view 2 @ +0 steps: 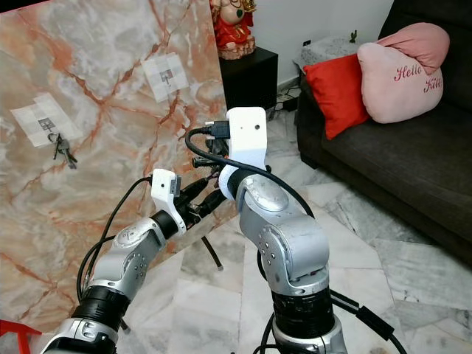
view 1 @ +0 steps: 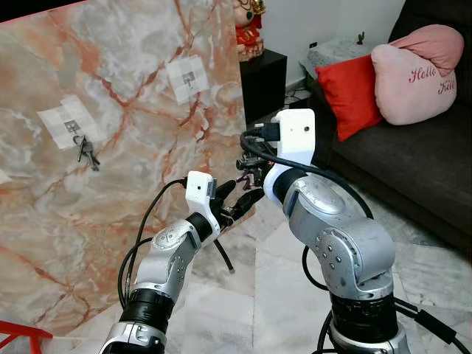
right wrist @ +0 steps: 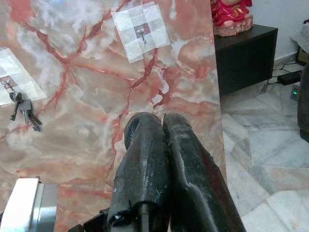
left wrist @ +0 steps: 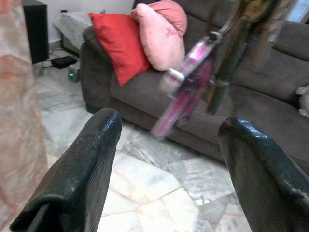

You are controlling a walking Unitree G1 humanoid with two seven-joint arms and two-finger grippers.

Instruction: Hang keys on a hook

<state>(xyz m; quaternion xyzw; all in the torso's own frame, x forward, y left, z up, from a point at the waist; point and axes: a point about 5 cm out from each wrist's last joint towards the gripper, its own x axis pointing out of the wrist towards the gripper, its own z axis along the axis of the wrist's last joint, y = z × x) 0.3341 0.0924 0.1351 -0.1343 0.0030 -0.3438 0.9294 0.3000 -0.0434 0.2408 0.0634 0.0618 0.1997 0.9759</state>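
Note:
A marble board (view 1: 110,221) leans upright on my left and carries two taped hooks. The left hook (view 1: 72,127) holds a bunch of metal keys (view 1: 87,153); the right hook (right wrist: 141,33) is bare. My right gripper (right wrist: 161,118) is shut and points at the board below the bare hook. A pink key set (left wrist: 186,89) dangles from its tips, blurred. Just below and beside it, my left gripper (view 1: 240,195) stands open, the pink keys hanging in front of its spread fingers (left wrist: 82,169), apart from them.
A dark sofa (view 1: 413,169) with a red cushion (view 1: 350,92) and a pink cushion (view 1: 413,70) stands on the right. A black cabinet (view 1: 262,85) with a red figurine is behind the board. Marble floor lies below, with a red object (view 1: 18,335) at bottom left.

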